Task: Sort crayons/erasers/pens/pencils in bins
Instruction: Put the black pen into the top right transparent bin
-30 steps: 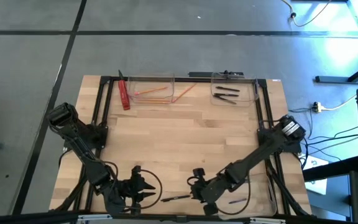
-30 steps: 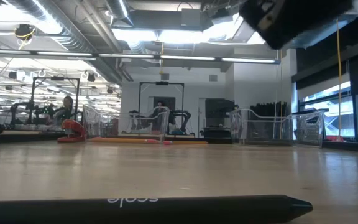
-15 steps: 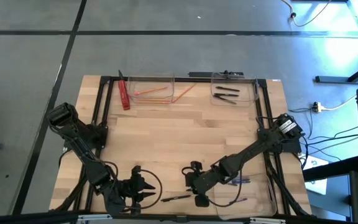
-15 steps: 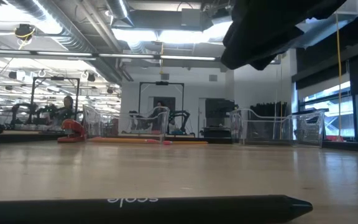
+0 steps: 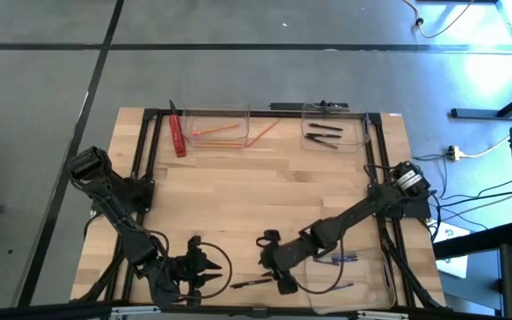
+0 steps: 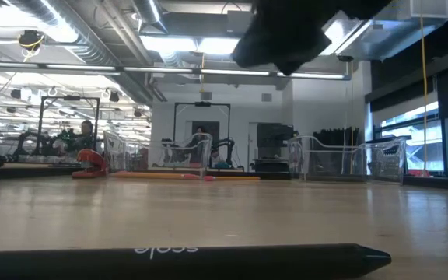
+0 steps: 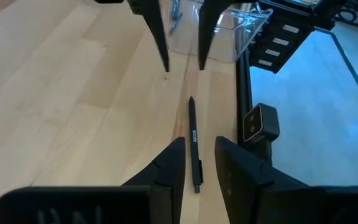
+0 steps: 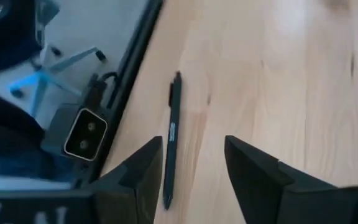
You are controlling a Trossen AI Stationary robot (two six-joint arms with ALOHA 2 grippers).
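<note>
A black pen (image 5: 251, 284) lies flat on the worktop (image 5: 265, 191) near its front edge, between the two arms. In the low view it stretches across the foreground (image 6: 185, 260) with pale lettering on its barrel; in the left wrist view (image 7: 194, 144) and the right wrist view (image 8: 171, 138) it lies loose on the wood, touched by nothing.

The right tool (image 5: 274, 267) hangs above the worktop just beside the pen, its fingers (image 8: 253, 171) spread apart and empty — the pen shows near one finger, not centred in the gap. The left tool (image 5: 207, 271) hangs above the worktop at the front left, close to the pen's other end, its fingers (image 7: 166, 168) a narrow gap apart and gripping nothing.

Just right of the right tool stands a clear bin (image 5: 388, 283) at the front right corner, with a couple of dark blue pens (image 5: 340, 260) inside. At the far edge are two more bins: the one (image 5: 245, 111) toward the left holds orange pencils (image 5: 216, 130), with one pencil (image 5: 267, 132) lying on the worktop beside its corner; the one (image 5: 363, 114) toward the right holds black pens (image 5: 325, 135). A red stapler stands on the worktop just left of the pencil bin.
</note>
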